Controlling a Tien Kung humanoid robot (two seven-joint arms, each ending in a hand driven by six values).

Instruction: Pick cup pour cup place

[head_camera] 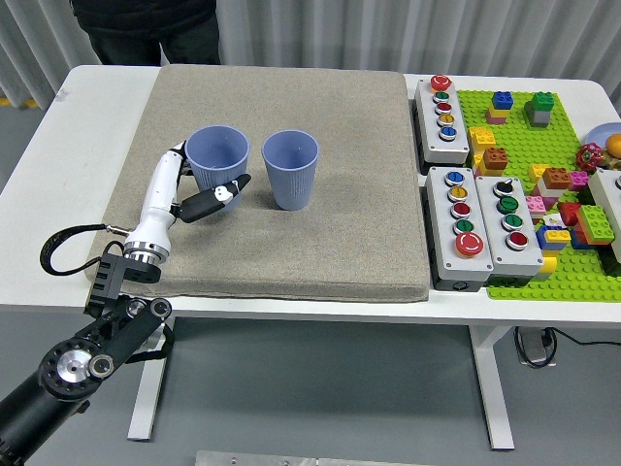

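Head view: left hand (199,189) clamping around left cup (215,165) on grey mat (320,233).
Risking a slip or tip while lifting, thumb gripping low; second cup (290,169) standing close at 3 o'clock, easily knocked.

Bright, even overhead light across the frame, everything sharp. Soft short shadows sit under the cups (290,169) at centre left. The white table (58,165) at left runs nearly washed out. No blur, little edge distortion.
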